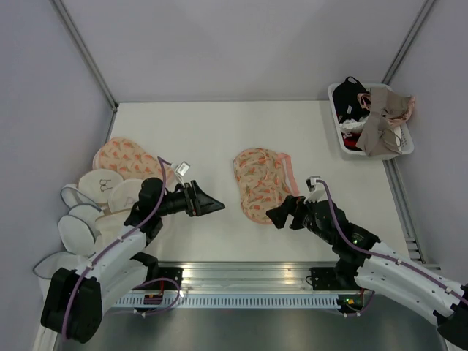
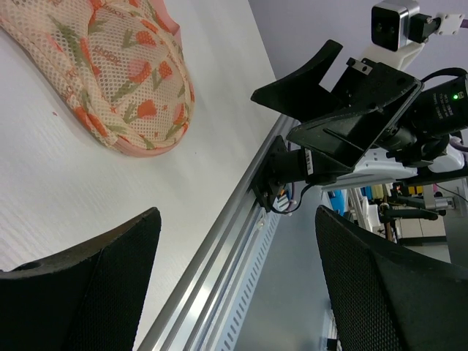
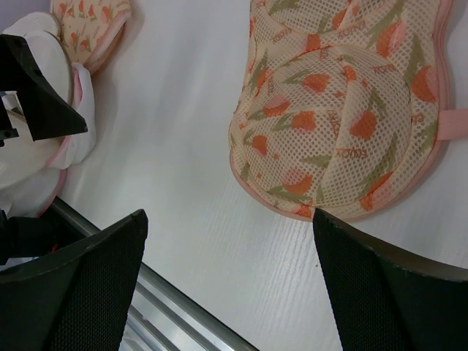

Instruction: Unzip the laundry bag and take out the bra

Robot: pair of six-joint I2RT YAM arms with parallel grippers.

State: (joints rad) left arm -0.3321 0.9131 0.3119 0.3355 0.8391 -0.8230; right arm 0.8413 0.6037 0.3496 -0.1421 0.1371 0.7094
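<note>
Top external view: the laundry bag [image 1: 262, 183] lies flat at the middle of the white table [image 1: 212, 128], its peach fabric printed with orange-red shapes and edged in pink. The left gripper [image 1: 216, 206] hangs just left of it, pointing toward it but apart from it. The right gripper [image 1: 274, 214] sits at the bag's near right edge, and whether it touches cannot be told here. A white basket [image 1: 344, 139] of garments stands at the far right corner, and a stack of white mesh pouches [image 1: 84, 216] lies at the left edge with a second peach pouch [image 1: 124, 159] behind it. Left wrist view: the left arm's two black fingers [image 2: 88, 285] stand wide apart with nothing between them. The bag lies ahead at upper left, beside the metal rail [image 2: 219, 270]. Right wrist view: the right arm's fingers [image 3: 69, 289] are likewise spread and empty, well above the table. The bag's rounded near edge lies just above the right-hand finger.
</note>
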